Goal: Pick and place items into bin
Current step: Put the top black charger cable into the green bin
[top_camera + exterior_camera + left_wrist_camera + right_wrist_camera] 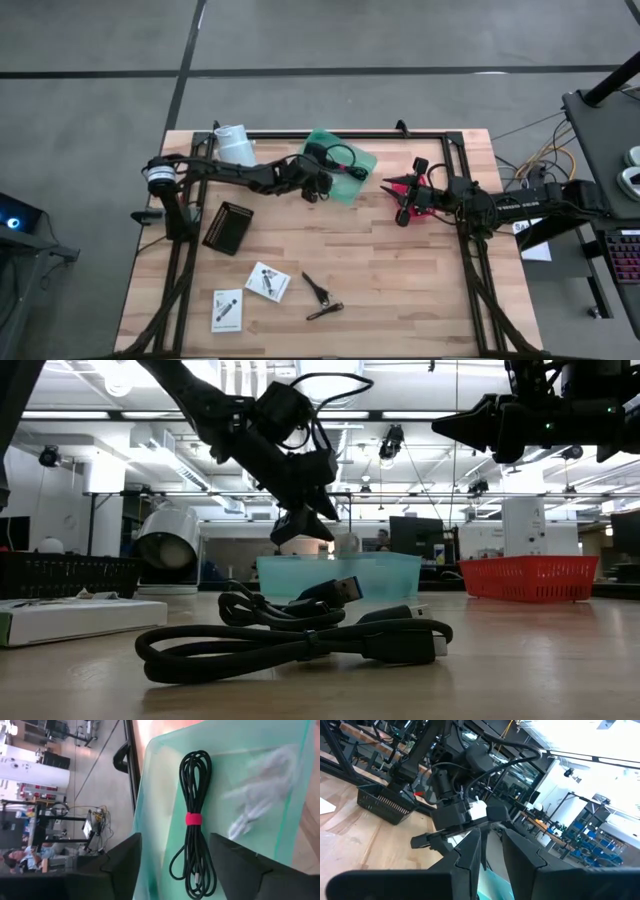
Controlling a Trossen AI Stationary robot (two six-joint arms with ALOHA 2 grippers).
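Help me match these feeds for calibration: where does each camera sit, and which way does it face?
High: overhead, straight down on table; both arms, left gripper over the bin, right gripper beside it.
Low: table height, looking across a cable toward the bin; arms overhead.
Left wrist: above bin, between own open fingers, onto coiled cable.
Right wrist: past own fingers at the left arm.
Shared: high and left wrist both show the coiled cable.

Both arms were dark, jointed and slender. The left arm [245,175] carried looped black cables and a white collar at its base. The right arm [500,205] had a red basket below its wrist.
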